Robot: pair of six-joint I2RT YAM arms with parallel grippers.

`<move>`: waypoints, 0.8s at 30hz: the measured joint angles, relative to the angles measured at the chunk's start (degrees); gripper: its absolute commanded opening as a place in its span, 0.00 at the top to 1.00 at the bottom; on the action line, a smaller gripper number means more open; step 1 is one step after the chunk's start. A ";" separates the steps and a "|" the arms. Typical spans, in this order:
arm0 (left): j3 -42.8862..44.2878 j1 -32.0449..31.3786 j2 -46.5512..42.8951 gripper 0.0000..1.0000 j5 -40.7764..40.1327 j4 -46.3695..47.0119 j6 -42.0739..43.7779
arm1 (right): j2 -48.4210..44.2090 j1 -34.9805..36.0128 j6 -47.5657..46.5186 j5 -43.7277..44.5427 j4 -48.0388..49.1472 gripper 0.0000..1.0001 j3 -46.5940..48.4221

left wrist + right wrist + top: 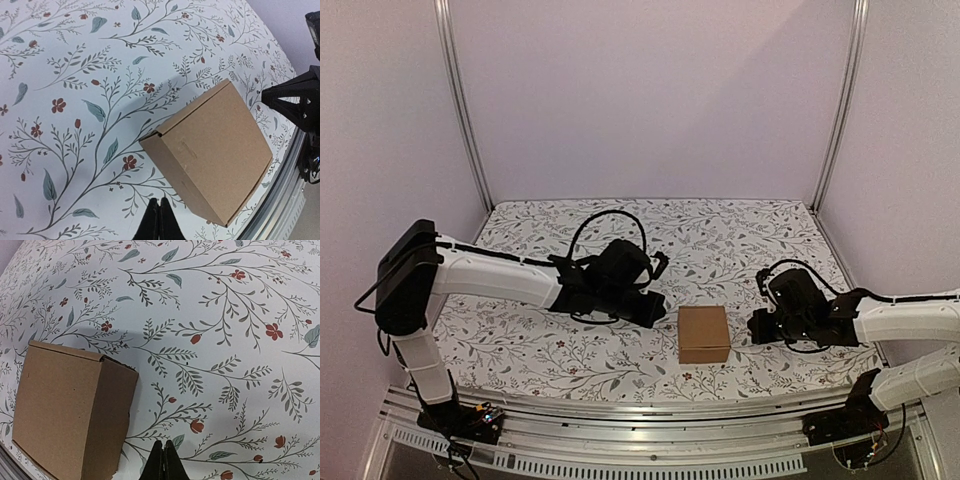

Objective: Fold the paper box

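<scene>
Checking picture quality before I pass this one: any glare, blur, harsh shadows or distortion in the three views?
Top view: dim, even light, no glare, box a little soft. Left wrist: sharp, soft shadows by the box, wide-angle bend curving the table edge. Right wrist: sharp, no glare, faint shadow by the box, fingers dark at the bottom.

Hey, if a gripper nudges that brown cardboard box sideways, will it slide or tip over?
Probably slide: the paper box sits flat on the floral table cover and looks wider than it is tall, so not tippy. It appears to be thin cardboard, so likely light and easily shoved. A hard squeeze might dent its walls.
</scene>
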 measured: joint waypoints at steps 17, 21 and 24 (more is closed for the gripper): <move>0.55 0.39 5.22 1.00 -0.26 -0.39 -2.60 | 16.63 6.08 4.50 -2.64 6.03 1.00 8.31; 0.81 0.66 5.20 1.00 -0.28 -1.40 -2.84 | 20.76 7.54 5.20 -2.91 6.88 1.00 11.17; 0.76 1.36 5.16 1.00 -0.50 -2.64 -3.15 | 23.52 8.13 5.81 -2.93 6.97 1.00 13.27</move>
